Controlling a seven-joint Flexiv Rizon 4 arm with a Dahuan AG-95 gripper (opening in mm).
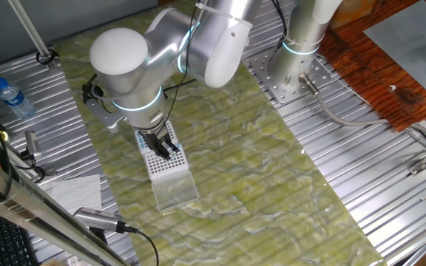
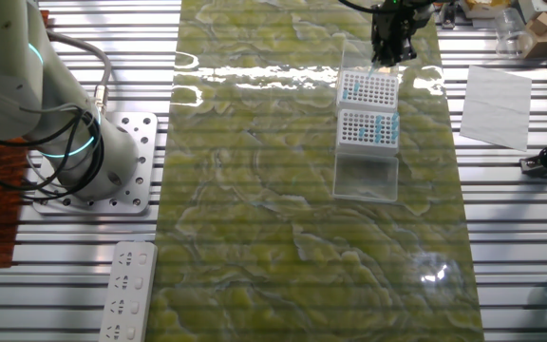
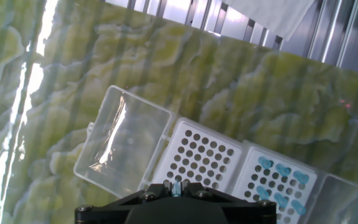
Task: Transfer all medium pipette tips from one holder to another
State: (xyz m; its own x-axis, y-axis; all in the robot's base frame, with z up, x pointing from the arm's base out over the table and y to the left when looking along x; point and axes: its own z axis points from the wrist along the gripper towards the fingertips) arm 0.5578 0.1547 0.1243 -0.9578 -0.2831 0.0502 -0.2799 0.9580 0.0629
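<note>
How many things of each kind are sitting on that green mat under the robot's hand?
White racks: 2
Clear lids, lying open: 2
Blue tips: about a dozen
Total: 4, not counting the tips

a water bottle (image 1: 13, 98) lies on the ribbed metal desk (image 1: 390, 185); a white power strip (image 2: 127, 291) and paper sheet (image 2: 497, 106) rest there too.
</note>
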